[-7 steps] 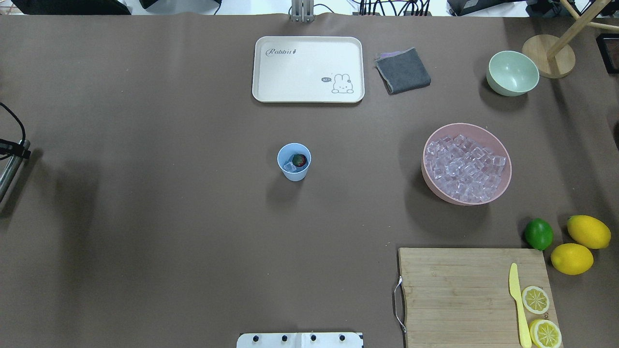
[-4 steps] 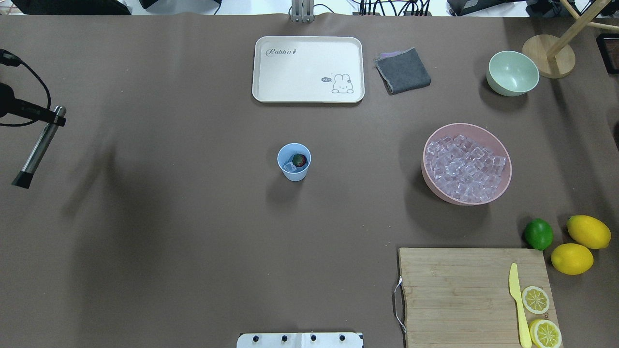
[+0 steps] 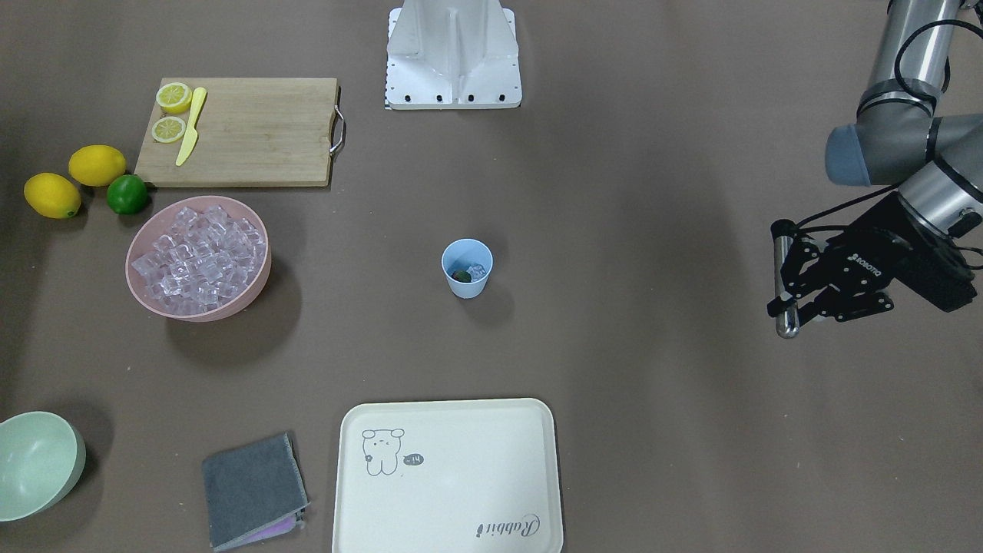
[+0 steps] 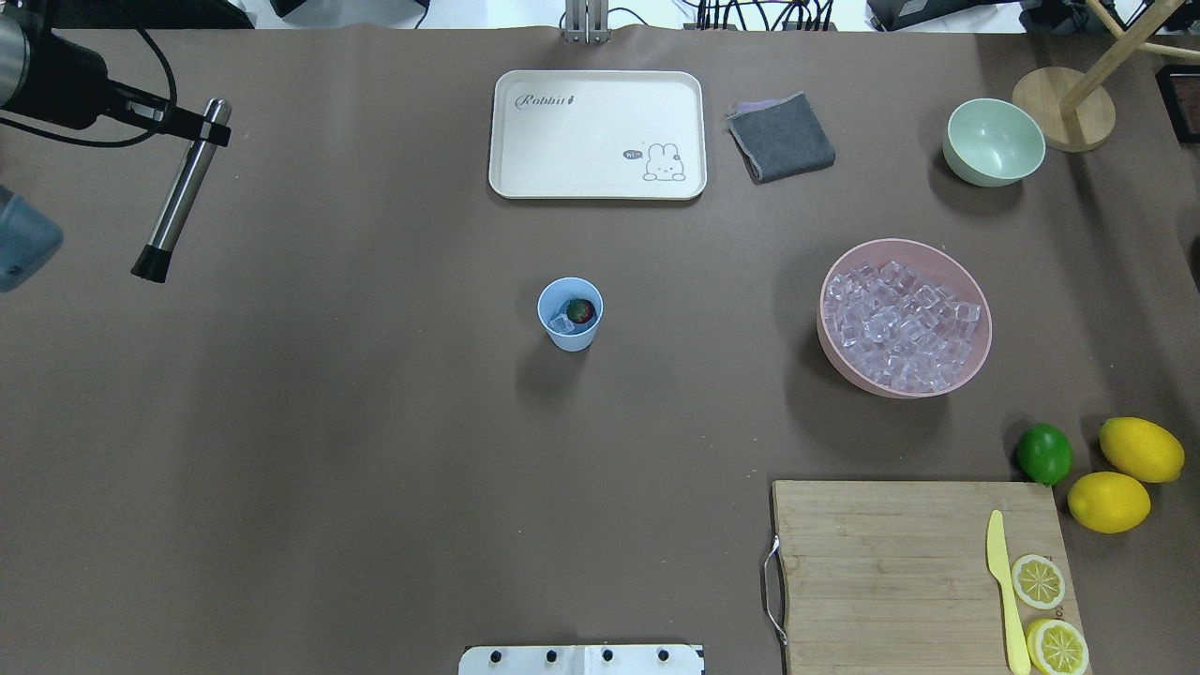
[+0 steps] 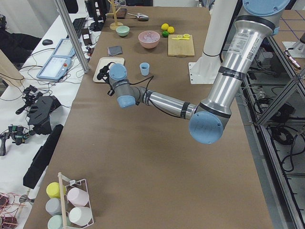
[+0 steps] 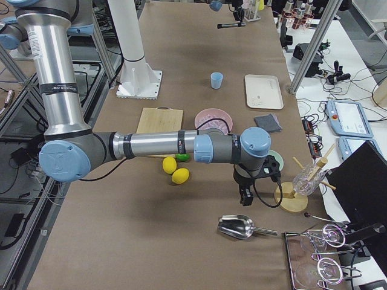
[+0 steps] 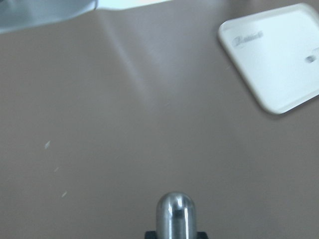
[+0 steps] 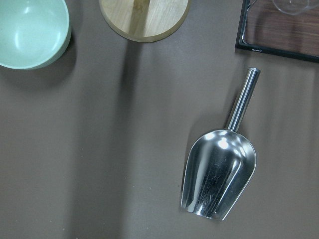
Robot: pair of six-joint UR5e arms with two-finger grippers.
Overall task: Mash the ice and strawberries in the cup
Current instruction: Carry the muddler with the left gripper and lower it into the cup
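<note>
Over the brown table point(image 4: 375, 469), our left claw point(image 3: 788, 286) hangs at the far left, clamped on a tilted metal rod point(image 4: 178, 202). The right claw point(image 6: 247, 194) is wide open. The blue cup point(image 4: 570, 339) stands mid-table, well apart from both, with the strawberry point(image 4: 582, 311) and ice point(image 4: 561, 324) inside.

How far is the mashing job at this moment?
Done: the ice and the strawberry lie inside the cup. In hand: the left pincer holds a metal rod, far out to the side of the cup. Left: bring the rod over the cup and mash; the strawberry looks whole.
</note>
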